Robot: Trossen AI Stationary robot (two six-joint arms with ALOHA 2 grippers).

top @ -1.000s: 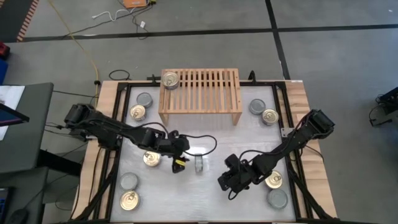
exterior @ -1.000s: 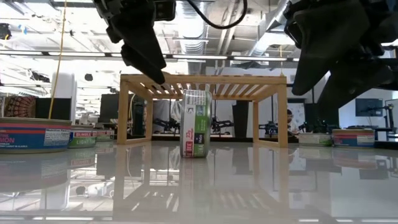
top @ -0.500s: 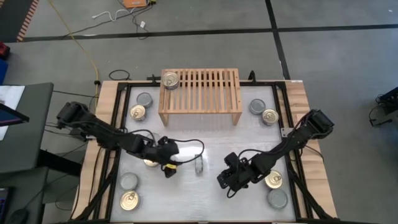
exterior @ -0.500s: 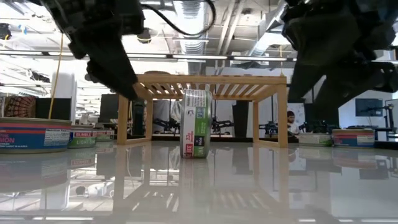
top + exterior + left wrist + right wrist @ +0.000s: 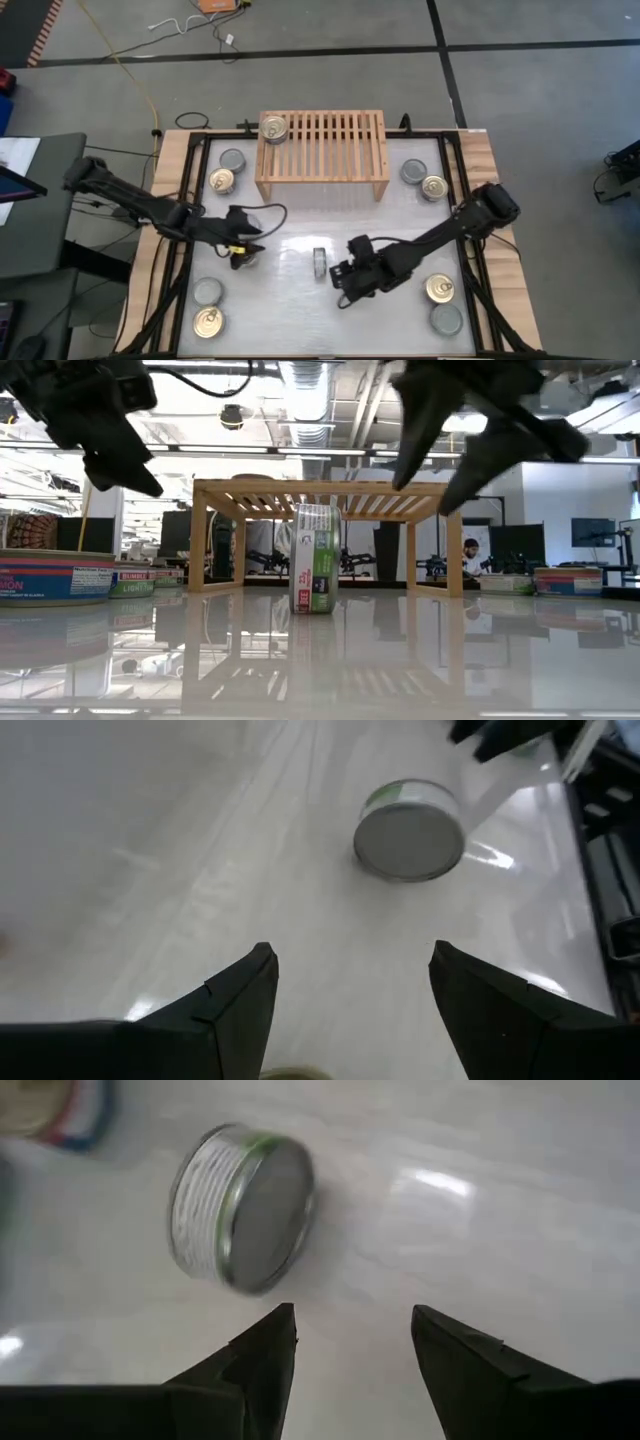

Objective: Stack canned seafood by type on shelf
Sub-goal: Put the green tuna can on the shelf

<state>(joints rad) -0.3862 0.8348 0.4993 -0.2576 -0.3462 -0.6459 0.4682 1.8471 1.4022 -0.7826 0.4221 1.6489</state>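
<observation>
can [image 5: 319, 263] on edge, mid-table, bare surface around | right gripper [image 5: 341, 284] beside it, spread, empty | left gripper [image 5: 243, 238] apart, spread, empty

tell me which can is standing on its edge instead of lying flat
The can in the middle of the table, just left of the right hand. It stands on its rim with its green label showing; every other can lies flat.

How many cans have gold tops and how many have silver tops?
Gold-top cans: 6
Silver-top cans: 5
Can standing on its edge, grey face showing: 1
Total: 12 cans
</observation>
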